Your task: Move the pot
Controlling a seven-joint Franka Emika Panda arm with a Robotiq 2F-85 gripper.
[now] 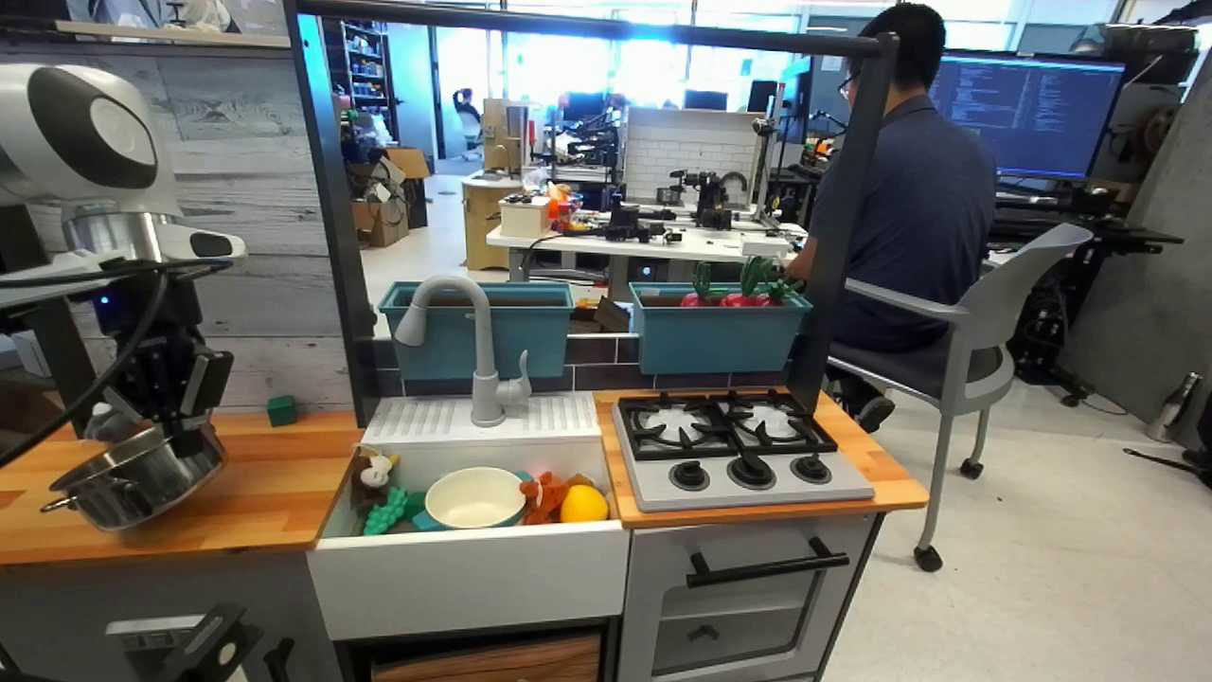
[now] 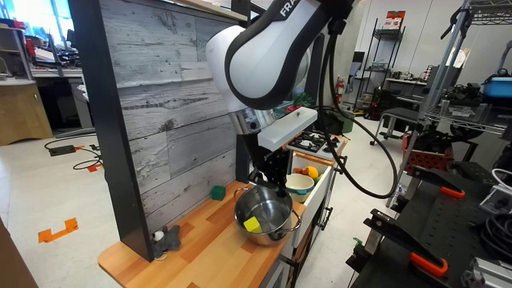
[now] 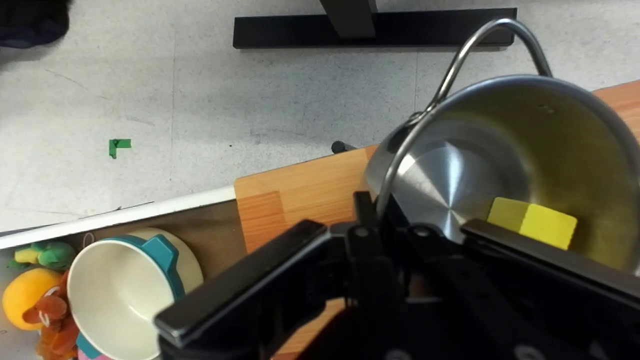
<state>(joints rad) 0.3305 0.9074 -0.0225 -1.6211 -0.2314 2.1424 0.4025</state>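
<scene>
The shiny silver pot (image 1: 142, 483) is at the wooden counter (image 1: 275, 502) left of the sink in an exterior view. It also shows in an exterior view (image 2: 276, 210) and in the wrist view (image 3: 460, 170). It is tilted, with its sink side higher. I cannot tell whether its low edge touches the counter. A yellow block (image 2: 253, 225) lies inside it, also in the wrist view (image 3: 532, 222). My gripper (image 3: 382, 210) is shut on the pot's rim on the sink side, pointing down, as both exterior views show (image 1: 189, 438) (image 2: 281, 192). The fingertips are partly hidden.
The white sink (image 1: 473, 583) holds a cream and teal bowl (image 1: 476, 497) and several toys. A grey faucet (image 1: 485, 369) rises behind it. A stove (image 1: 748, 464) stands beyond. A green block (image 2: 218, 193) and grey plush toy (image 2: 170, 239) sit along the wooden back wall (image 2: 160, 100).
</scene>
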